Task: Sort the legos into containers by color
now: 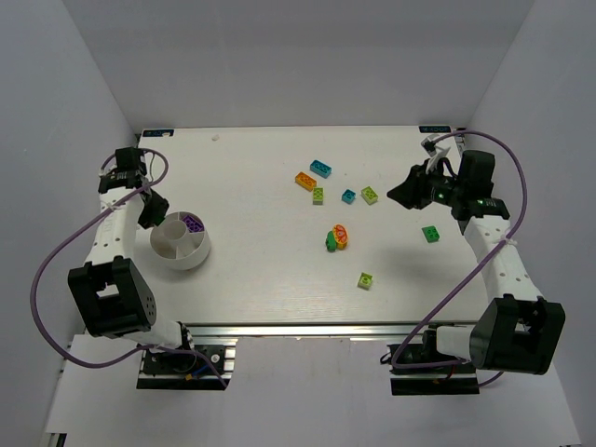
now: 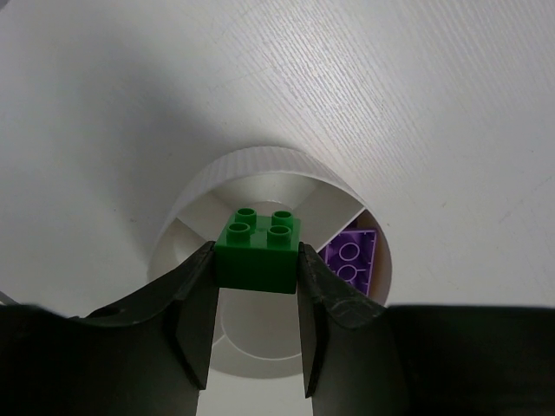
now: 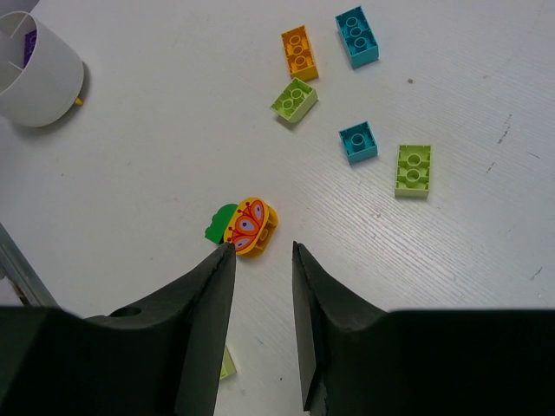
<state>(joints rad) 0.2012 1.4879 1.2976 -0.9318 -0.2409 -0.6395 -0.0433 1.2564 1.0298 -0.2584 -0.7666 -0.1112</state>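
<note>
My left gripper (image 2: pixel 257 260) is shut on a dark green lego (image 2: pixel 258 245) and holds it over the white divided container (image 2: pixel 260 160). A purple lego (image 2: pixel 354 256) lies in the compartment to the right. My right gripper (image 3: pixel 263 247) hangs open and empty above the table, just short of a yellow butterfly-printed piece (image 3: pixel 251 227) with a green piece (image 3: pixel 221 221) beside it. Farther off lie an orange lego (image 3: pixel 297 52), a long cyan lego (image 3: pixel 356 36), a small cyan one (image 3: pixel 357 142) and two lime ones (image 3: pixel 294 99) (image 3: pixel 413 169).
From above, the container (image 1: pixel 181 240) sits at the left by the left gripper (image 1: pixel 154 209). A dark green lego (image 1: pixel 430 234) lies under the right arm and a lime one (image 1: pixel 366 280) near the front edge. White walls enclose the table.
</note>
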